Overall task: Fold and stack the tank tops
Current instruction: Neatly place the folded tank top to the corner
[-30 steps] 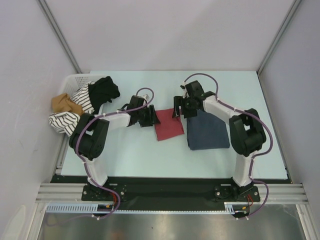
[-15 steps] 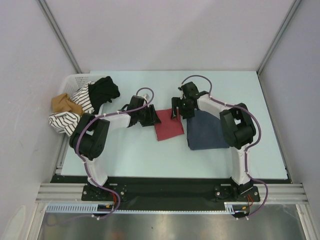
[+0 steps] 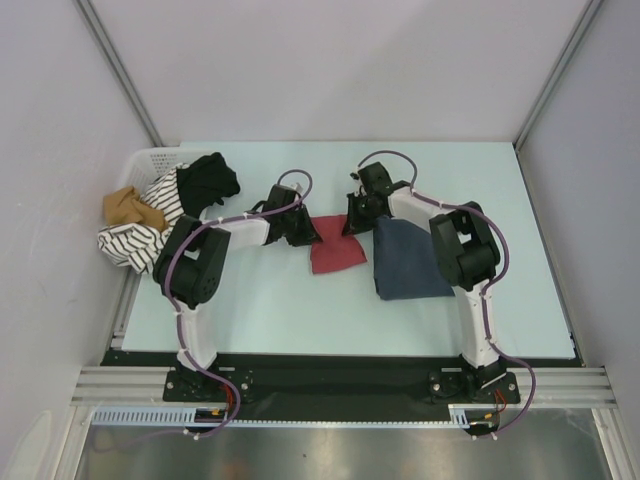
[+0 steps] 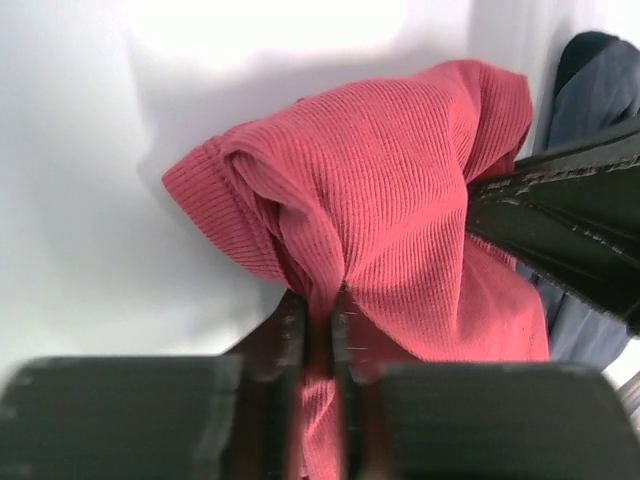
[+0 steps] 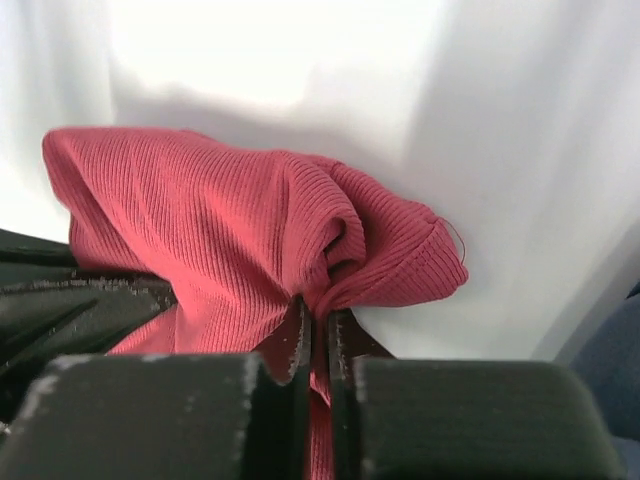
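Okay, my left gripper (image 4: pixel 320 312) and right gripper (image 5: pixel 318 322) each pinch the red top (image 3: pixel 338 256) in the middle of the table (image 3: pixel 500 180), by its left and right sides; it trails toward the near edge, blue top (image 3: pixel 410 262) just right, nearer my right arm.

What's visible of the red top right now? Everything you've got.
The red top is a plain brick-red ribbed knit, soft and folded small, lying near the middle of the table. Its sides are bunched up: the left pincer pinches the left side, the right pincer the right, both shut on a ridge of cloth. The near part rests flat. The blue top lies just to its right; whether they touch is unclear.
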